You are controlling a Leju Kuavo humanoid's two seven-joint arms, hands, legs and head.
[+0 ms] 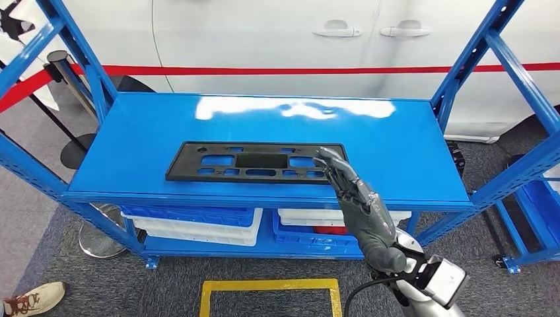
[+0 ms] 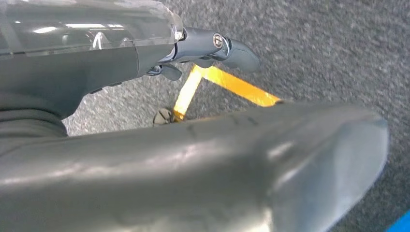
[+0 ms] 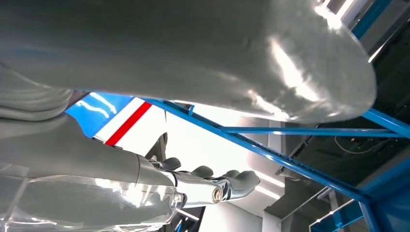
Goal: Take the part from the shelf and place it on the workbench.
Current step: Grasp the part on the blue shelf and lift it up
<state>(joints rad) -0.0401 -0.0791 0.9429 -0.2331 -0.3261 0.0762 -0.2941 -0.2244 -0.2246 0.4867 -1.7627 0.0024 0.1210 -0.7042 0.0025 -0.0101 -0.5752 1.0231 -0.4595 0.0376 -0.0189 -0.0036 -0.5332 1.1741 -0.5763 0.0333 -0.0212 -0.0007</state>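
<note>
Because the flat black plastic plate with rectangular cut-outs lies flush on the glossy blue metal shelf, near its front edge, there is little to get under. That likely explains why the right robot hand reaches in low from the front, fingers stretched out over the plate's right end; whether they touch it is hard to tell. It holds nothing yet. The left robot hand hangs over grey carpet (yellow floor tape below), apparently empty, its fingers largely hidden.
</note>
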